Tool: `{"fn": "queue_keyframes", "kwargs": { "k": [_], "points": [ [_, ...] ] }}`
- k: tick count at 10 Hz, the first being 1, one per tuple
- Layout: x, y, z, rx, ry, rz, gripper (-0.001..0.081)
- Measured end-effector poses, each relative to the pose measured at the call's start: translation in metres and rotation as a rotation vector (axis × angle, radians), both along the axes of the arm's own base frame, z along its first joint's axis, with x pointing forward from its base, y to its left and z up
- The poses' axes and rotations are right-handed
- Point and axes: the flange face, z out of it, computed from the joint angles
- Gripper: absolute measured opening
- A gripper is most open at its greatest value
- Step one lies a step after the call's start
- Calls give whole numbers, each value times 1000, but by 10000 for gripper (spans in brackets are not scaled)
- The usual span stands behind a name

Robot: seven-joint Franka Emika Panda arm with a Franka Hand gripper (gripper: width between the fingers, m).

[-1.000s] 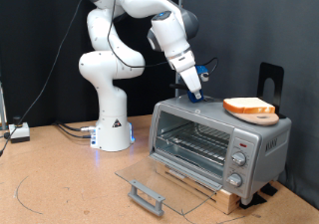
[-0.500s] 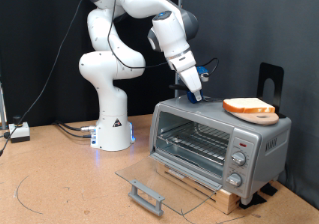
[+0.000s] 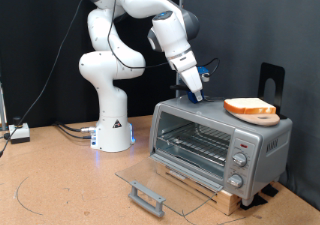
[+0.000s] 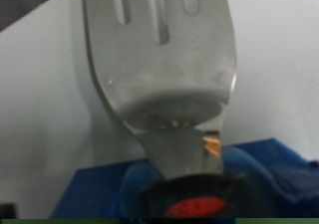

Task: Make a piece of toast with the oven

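Spatula (image 4: 159, 75) between my open fingers, poised above the oven (image 3: 220, 145), whose door lies open; toast (image 3: 250, 108) waits beside, ready for scooping.

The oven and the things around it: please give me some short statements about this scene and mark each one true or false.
1. The oven has its glass door dropped open. True.
2. The piece of toast lies on the wire rack inside the oven. False: it lies on a round board on top of the oven, and the rack is bare.
3. The gripper is above the oven's top, to the exterior view's left of the toast. True.
4. The gripper holds the toast between its fingers. False: the toast lies apart from it; the wrist view shows a metal spatula at the gripper.
5. The oven's knobs are on its front panel at the exterior view's right. True.
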Motion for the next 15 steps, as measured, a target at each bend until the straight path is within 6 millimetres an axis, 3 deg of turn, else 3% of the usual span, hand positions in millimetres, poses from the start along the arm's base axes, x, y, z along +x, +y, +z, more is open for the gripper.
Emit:
{"fn": "queue_keyframes", "kwargs": {
  "k": [1, 2, 3, 4, 11, 15],
  "points": [
    [0, 0, 0, 0, 0, 0, 727],
    [0, 0, 0, 0, 0, 0, 590],
    [0, 0, 0, 0, 1, 1, 590],
    [0, 0, 0, -1, 0, 1, 396],
    [0, 1, 2, -1, 2, 2, 397],
    [0, -7, 46, 126, -4, 4, 397]
  ]
}}
